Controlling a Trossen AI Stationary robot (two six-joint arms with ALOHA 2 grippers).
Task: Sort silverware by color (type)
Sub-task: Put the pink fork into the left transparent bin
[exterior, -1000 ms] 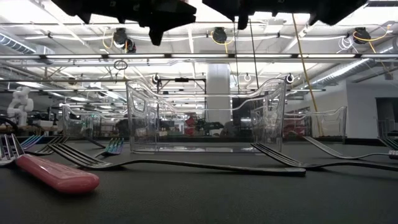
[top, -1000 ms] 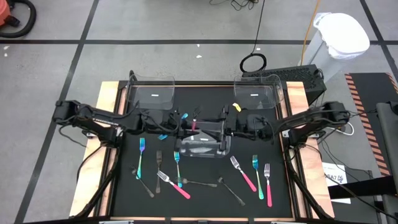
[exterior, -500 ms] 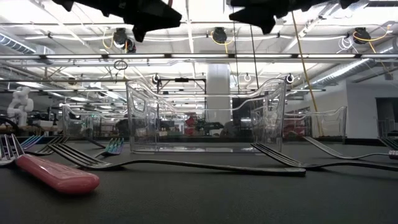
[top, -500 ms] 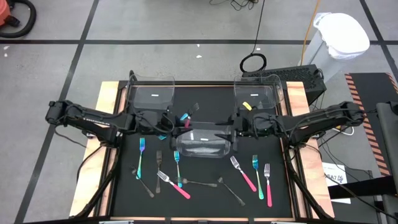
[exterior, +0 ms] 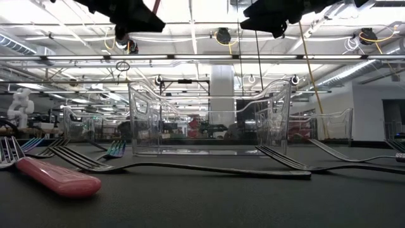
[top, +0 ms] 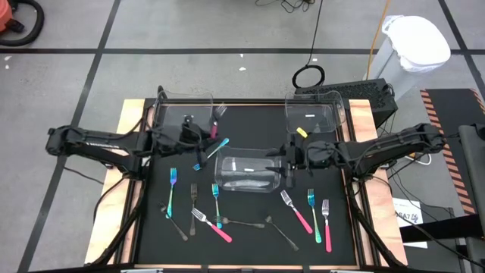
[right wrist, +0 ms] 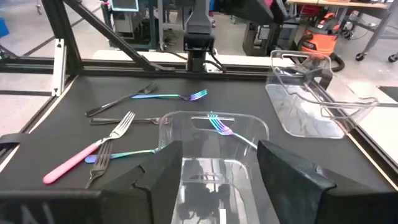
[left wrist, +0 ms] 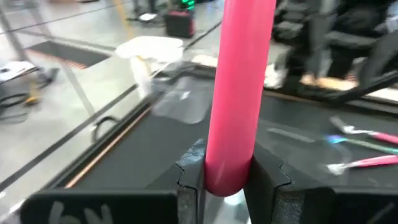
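Pink-handled piece: clamped between the left gripper (left wrist: pixel 227 180) fingers by the end of its handle (left wrist: pixel 239 93); held just right of the far-left clear bin (top: pixel 163 114); light, stiff, smooth, likely to slip or swing in a pinch so near the tip
Right gripper (top: pixel 292 158): fingers apart, empty, at the right end of the middle bin (top: pixel 227 163)
Loose silverware (top: pixel 303 212): spread along the tabletop's near half; thin and flat, so best pinched across the handle

Open right tool (right wrist: pixel 217 168) over clear bin (right wrist: pixel 214 146), pink-handled fork (right wrist: pixel 87 155) beside it
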